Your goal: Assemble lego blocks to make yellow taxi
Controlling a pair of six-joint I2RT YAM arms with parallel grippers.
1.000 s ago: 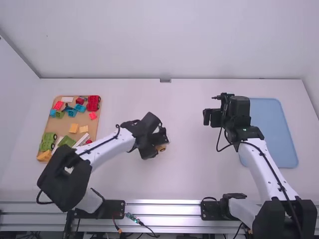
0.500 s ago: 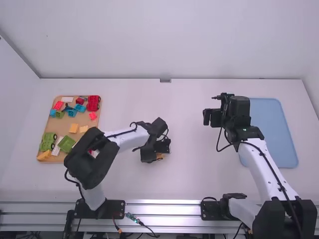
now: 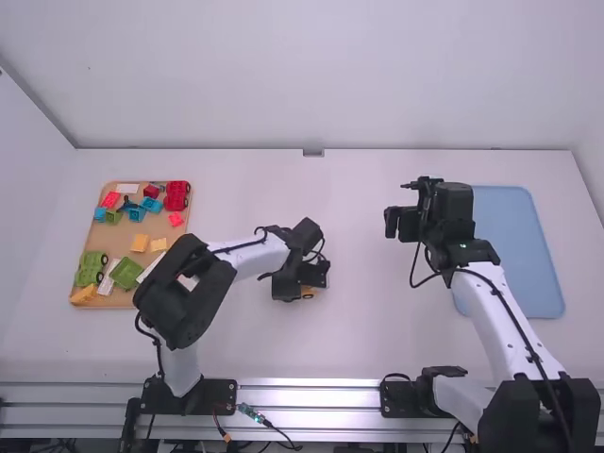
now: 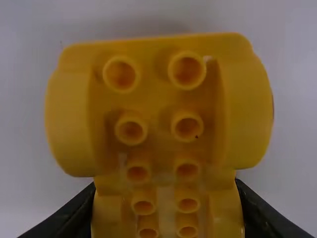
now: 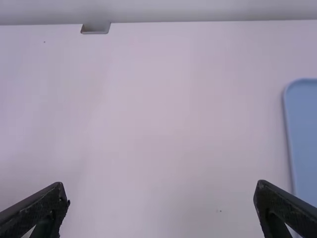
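Left gripper (image 4: 166, 187) is closed on both sides of the yellow car base (image 4: 154, 106), probably for setting it down on the table.

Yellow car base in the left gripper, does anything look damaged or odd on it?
Just a dark speck on one stud of the yellow car base, breaking its plain colour. Otherwise it looks whole in the left gripper.

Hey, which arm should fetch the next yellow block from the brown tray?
Left, probably. The left claw is nearer the brown tray, though it must first release the yellow car base. The right claw is open but farther off.
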